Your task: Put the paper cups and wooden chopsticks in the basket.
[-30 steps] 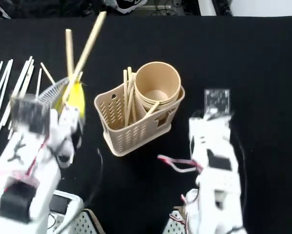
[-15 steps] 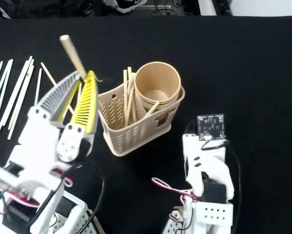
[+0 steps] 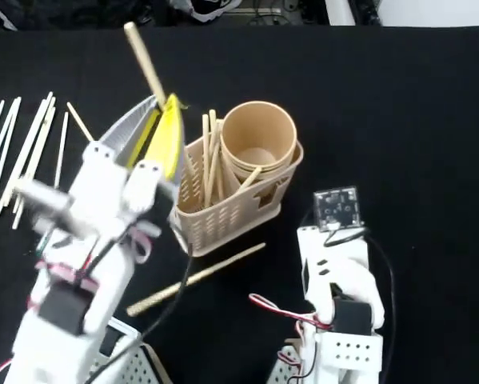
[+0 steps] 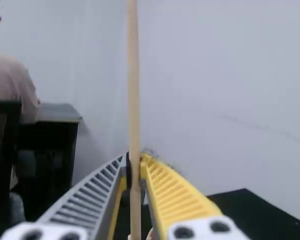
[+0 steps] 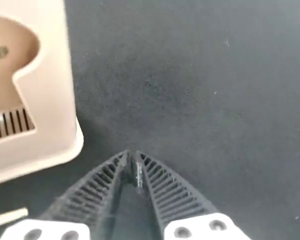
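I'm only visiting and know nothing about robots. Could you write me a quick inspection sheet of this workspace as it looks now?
Surface: black cloth table.
Job's things: beige slotted plastic basket holds stacked paper cups and several wooden chopsticks; a lone chopstick lies on the table before it; loose chopsticks lie at the table's left.
Clutter: nothing seen.
Grippers: left gripper shut on an upright held chopstick; right gripper shut, empty, near the basket.
Cables: red and white wires by the right arm's base.
Surroundings: white wall behind.

The left gripper (image 3: pixel 162 102) is swinging the held chopstick (image 3: pixel 144 59) toward the basket (image 3: pixel 223 213). A loose chopstick (image 3: pixel 197 278) is now lying just before it.
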You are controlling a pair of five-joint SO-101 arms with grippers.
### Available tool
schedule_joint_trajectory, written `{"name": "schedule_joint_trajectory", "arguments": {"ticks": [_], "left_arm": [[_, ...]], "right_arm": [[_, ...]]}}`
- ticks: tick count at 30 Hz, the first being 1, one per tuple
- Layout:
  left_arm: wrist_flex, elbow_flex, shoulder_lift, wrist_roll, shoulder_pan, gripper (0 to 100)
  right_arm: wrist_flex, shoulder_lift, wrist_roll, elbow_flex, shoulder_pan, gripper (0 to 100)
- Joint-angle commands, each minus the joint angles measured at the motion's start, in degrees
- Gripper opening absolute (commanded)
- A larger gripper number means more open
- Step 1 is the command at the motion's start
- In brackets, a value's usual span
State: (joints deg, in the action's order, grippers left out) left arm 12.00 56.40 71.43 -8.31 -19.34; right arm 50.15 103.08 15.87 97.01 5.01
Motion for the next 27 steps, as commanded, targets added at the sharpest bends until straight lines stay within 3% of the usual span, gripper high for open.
{"name": "schedule_joint_trajectory", "arguments": {"ticks": [1,5,7,13,18,22,27], "left_arm": [[-6.42,4.62,-3.43,-1.32,1.63,3],[-7.3,8.66,-3.78,-1.32,1.71,3],[-3.43,7.6,-3.69,-0.62,1.45,8],[28.4,-9.89,0.0,0.35,-1.63,19],[53.71,-29.32,2.29,10.37,-1.45,19],[72.7,-39.16,-2.55,18.02,4.18,20],[88.62,-42.68,-18.11,27.96,12.7,20]], "right_arm": [[1.23,3.38,3.96,-0.48,-0.18,1.5],[2.64,3.56,6.59,-0.48,-0.44,1.5],[2.64,3.56,6.68,-0.48,-0.44,1.5],[2.64,3.56,6.68,-0.48,-0.26,1.5],[2.64,3.47,6.68,-0.48,-0.18,1.5],[2.64,3.38,6.68,-0.48,-0.18,1.4],[2.64,3.38,6.68,-0.48,-0.18,1.4]]}}
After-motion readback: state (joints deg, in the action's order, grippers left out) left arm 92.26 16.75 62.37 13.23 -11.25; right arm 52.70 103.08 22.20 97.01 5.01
